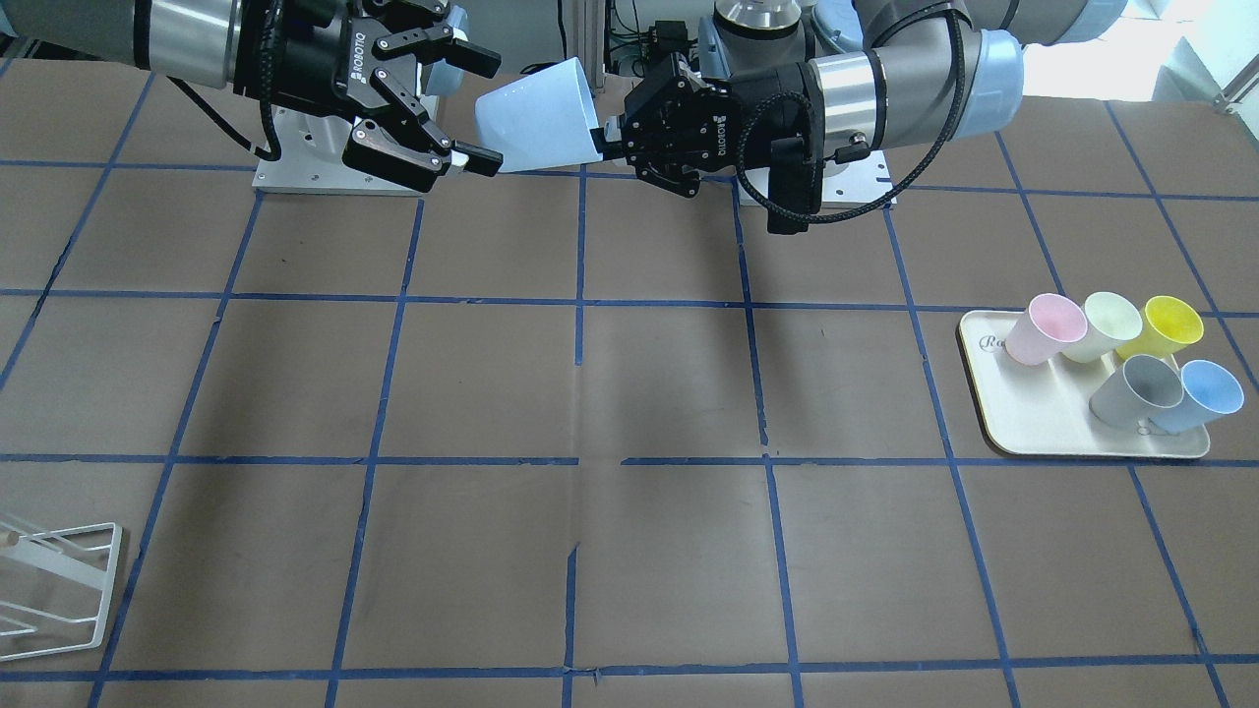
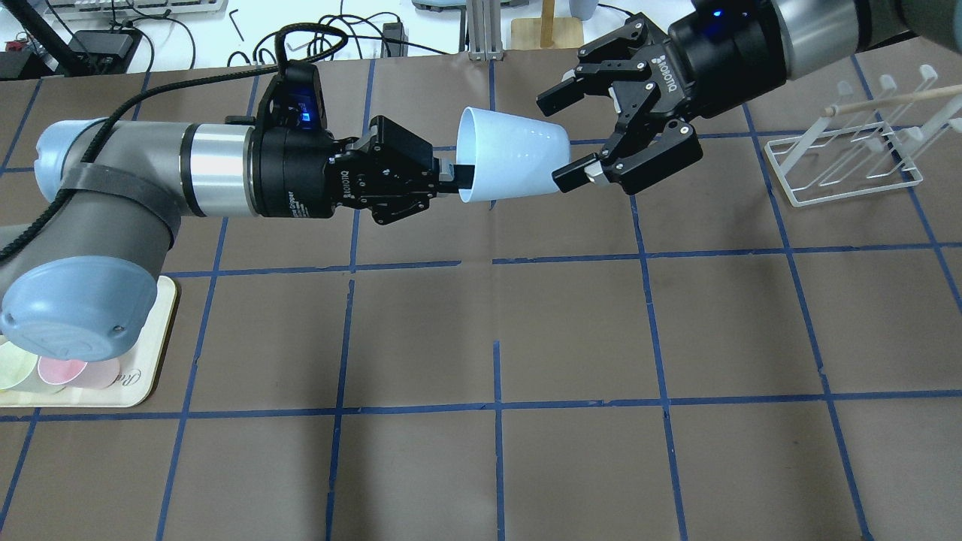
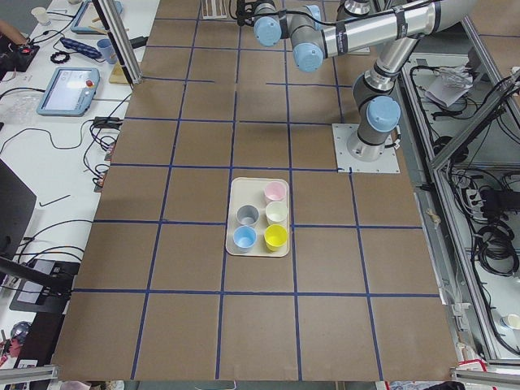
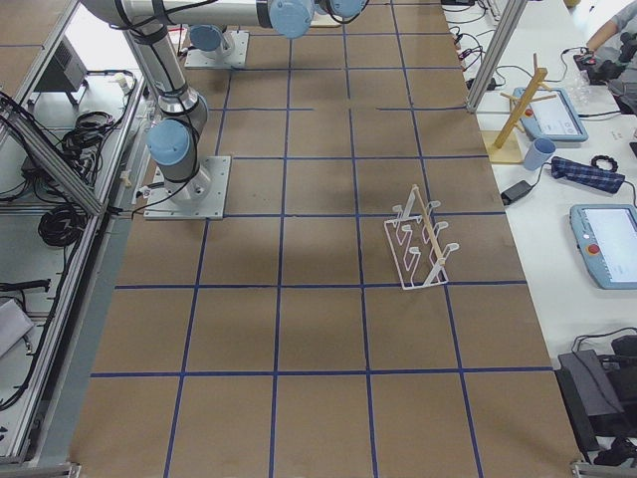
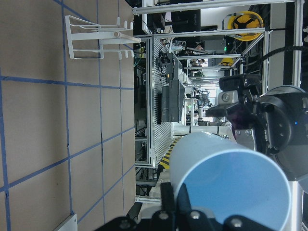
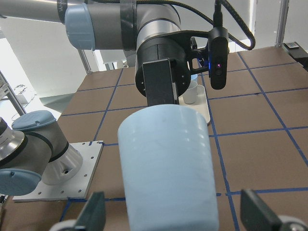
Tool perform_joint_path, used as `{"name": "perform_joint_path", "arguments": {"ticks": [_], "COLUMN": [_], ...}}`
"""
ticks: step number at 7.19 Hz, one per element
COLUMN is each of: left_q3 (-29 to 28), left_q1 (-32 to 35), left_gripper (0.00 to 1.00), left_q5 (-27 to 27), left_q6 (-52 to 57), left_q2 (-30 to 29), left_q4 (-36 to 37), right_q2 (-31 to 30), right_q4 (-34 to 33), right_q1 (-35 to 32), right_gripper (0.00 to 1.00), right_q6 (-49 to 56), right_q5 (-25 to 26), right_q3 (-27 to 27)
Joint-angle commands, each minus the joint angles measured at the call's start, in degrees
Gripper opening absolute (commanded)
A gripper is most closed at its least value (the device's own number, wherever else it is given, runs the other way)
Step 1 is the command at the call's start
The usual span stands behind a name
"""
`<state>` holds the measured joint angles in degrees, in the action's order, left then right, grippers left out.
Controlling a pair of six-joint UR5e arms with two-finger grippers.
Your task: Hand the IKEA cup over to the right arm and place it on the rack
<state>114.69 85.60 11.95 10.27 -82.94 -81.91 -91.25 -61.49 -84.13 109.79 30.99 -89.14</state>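
The pale blue IKEA cup [image 2: 511,161] lies on its side in the air above the table's far middle. My left gripper [image 2: 458,176] is shut on its rim, one finger inside the mouth. My right gripper [image 2: 564,139] is open, its fingers straddling the cup's closed end with gaps on both sides. In the right wrist view the cup [image 6: 166,163] fills the space between the spread fingertips [image 6: 94,211]. In the front view the cup [image 1: 536,113] sits between the two grippers. The white wire rack [image 2: 849,161] stands on the table to the right.
A cream tray [image 1: 1043,423] on the robot's left side holds pink, pale yellow, yellow, grey and a second blue cup [image 1: 1205,393]. The left arm's black cable [image 2: 308,37] loops above its wrist. The rack [image 4: 418,244] has a wooden-tipped peg.
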Motion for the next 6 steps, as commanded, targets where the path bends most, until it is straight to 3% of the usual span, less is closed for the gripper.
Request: {"name": "perform_joint_path", "arguments": {"ticks": [1,4,5,6], "left_q3": [0.01,0.01,0.01,0.01], "left_q1": [0.0,0.0,0.0,0.0], "left_gripper": [0.0,0.0,0.0,0.0], "left_q5": [0.0,0.0,0.0,0.0], "left_q6": [0.01,0.01,0.1,0.1], "left_q2": [-0.03,0.15,0.24,0.24], "left_q4": [0.0,0.0,0.0,0.0], "right_q2": [0.55,0.9,0.82,0.73], "right_q4": [-0.21,-0.12,-0.12,-0.12], "right_q1": [-0.94,-1.03,-1.12,-1.12], "right_gripper": [1.0,0.98,0.87,0.67], "right_q6": [-0.27,-0.1,-0.18,-0.1], "right_q5": [0.04,-0.14,-0.05,-0.05], "right_q3": [-0.07,-0.6,-1.12,-1.3]}}
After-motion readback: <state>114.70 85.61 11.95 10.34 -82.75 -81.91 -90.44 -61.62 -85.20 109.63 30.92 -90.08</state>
